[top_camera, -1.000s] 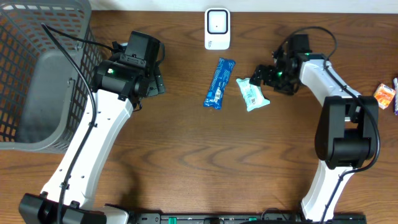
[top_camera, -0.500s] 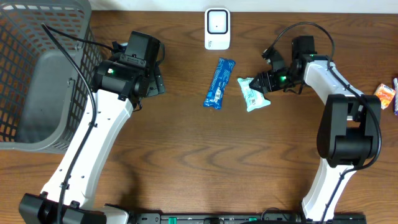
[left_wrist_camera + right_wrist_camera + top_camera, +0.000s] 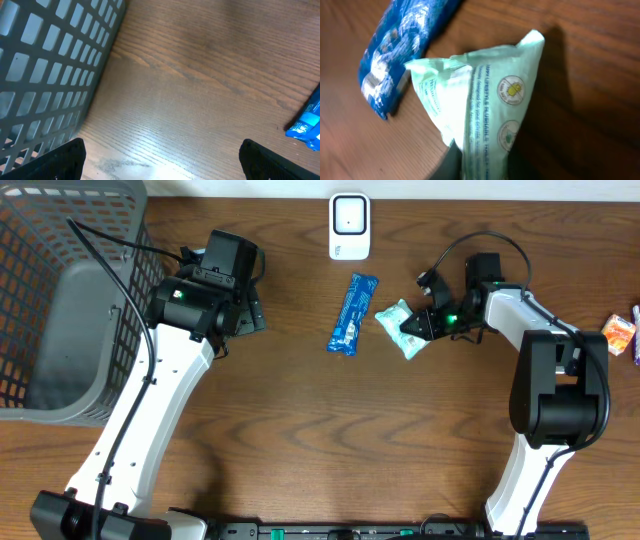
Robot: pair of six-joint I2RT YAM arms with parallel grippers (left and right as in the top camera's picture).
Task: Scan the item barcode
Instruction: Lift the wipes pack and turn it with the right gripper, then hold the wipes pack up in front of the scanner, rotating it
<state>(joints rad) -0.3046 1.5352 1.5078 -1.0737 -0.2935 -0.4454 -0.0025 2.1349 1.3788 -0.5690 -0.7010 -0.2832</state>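
Wood tabletop (image 3: 320, 440), scanner (image 3: 349, 225) at far edge | right hand (image 3: 415, 328) clamped on end of green pack (image 3: 392, 320), likely to carry its barcode to scanner | green pack mid-tabletop, just beside blue pack (image 3: 353, 312) | left hand (image 3: 248, 315) apart, empty, parked near basket (image 3: 60, 300)

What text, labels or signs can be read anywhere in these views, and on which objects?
Pale green packet: several dark lines of print, part of which seems to read "FLUSHABLE"; the rest is too blurred.
Round emblems on that packet: too blurred to read.
Blue packet: white print, unreadable.
White device: no legible text from overhead.
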